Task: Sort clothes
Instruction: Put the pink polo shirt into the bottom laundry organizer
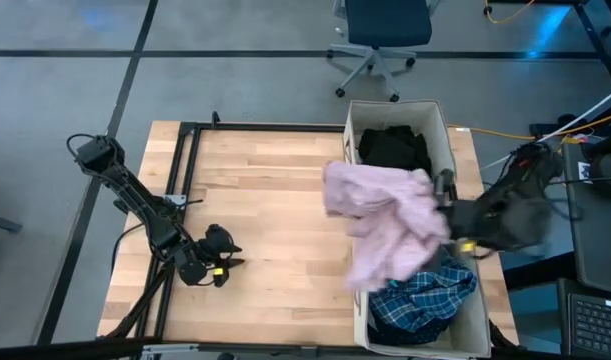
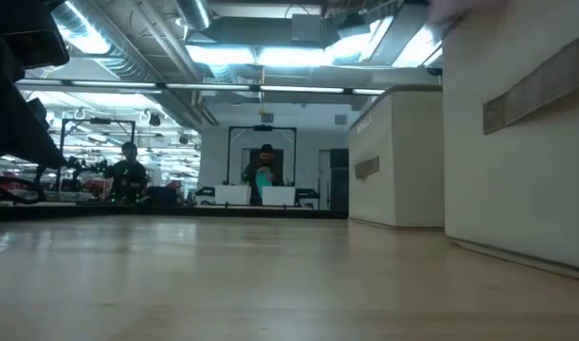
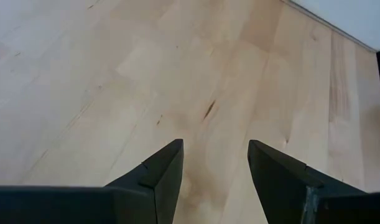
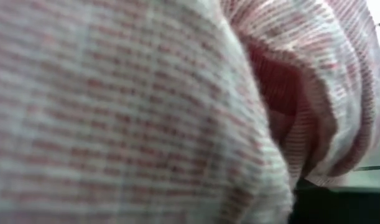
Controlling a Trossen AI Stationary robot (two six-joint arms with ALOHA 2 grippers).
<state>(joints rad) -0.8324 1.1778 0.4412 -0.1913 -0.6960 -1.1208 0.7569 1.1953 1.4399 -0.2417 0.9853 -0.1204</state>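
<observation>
A pale pink garment (image 1: 380, 225) hangs spread out above the two beige bins and over their left wall; it fills the right wrist view (image 4: 146, 112). My right gripper (image 1: 447, 212) is at the garment's right edge, its fingers covered by cloth. Black clothes (image 1: 393, 150) lie in the far bin (image 1: 440, 125). A blue plaid garment (image 1: 425, 300) lies in the near bin (image 1: 477, 320). My left gripper (image 1: 230, 262) is open and empty, low over the bare wood at the table's near left; the left wrist view (image 3: 214, 155) shows the gap between its fingers. My right gripper holds the pale pink garment at its right edge (image 1: 433, 215), coming level from the table's right side. The cloth itself hides the fingers and the place of contact. The garment is lifted and hangs slack in folds toward the left, over the bins.
The two bins stand one behind the other along the table's right edge and show as tall beige walls in the low view (image 2: 516, 142). A black frame (image 1: 185, 160) runs along the table's left and far sides. Bare wood (image 1: 275, 220) lies between the arms.
</observation>
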